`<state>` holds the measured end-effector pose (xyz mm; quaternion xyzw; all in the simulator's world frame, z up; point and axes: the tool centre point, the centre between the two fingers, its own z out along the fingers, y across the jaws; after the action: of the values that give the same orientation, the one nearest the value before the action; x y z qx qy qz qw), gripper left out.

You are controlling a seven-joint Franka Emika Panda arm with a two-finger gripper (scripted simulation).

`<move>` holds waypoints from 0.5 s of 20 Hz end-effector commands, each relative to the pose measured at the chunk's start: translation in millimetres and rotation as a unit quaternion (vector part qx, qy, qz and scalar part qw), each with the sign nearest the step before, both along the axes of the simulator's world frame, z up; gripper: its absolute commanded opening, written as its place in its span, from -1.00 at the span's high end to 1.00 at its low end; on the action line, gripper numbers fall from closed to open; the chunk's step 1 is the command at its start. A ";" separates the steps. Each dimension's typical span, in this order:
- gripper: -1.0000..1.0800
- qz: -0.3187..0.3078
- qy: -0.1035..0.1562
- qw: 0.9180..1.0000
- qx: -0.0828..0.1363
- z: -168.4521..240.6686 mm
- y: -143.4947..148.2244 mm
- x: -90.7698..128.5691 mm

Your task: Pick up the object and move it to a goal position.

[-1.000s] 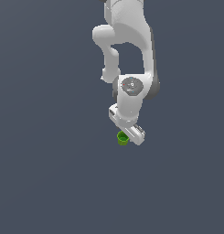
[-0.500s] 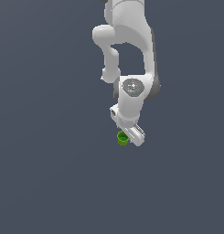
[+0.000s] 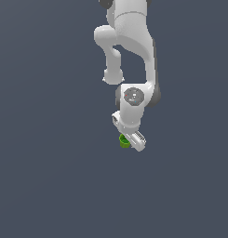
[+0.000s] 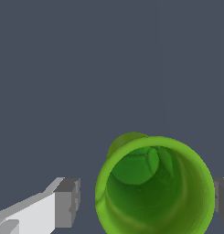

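Exterior view: the white arm [image 3: 129, 69] reaches down over the plain dark grey tabletop [image 3: 50, 176], and the green cup [image 3: 124, 141] sits at the claw [image 3: 130, 139], on the exterior view's left of the claw's body. Wrist view: the cup [image 4: 154, 187], its hollow top facing the camera, fills the gap between the two fingers [image 4: 67, 201]; whether both pads touch it I cannot tell.

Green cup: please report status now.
Gripper open, fingers either side of green cup, gap visible on one side. Cup upright. Nothing in the way.
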<state>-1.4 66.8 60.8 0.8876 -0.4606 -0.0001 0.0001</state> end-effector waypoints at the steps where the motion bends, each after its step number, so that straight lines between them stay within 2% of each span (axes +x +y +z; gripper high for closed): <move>1: -0.92 -0.001 0.000 1.000 0.000 -11.2 -0.1 -0.3; 6: -0.92 -0.001 0.000 1.000 0.000 -18.3 0.4 0.8; 7: 1.00 -0.001 0.000 1.000 0.000 -18.3 0.4 0.8; 10: 1.00 -0.001 0.000 1.000 0.000 -18.3 0.4 0.8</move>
<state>-0.5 65.9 43.3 0.8869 -0.4619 0.0002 0.0002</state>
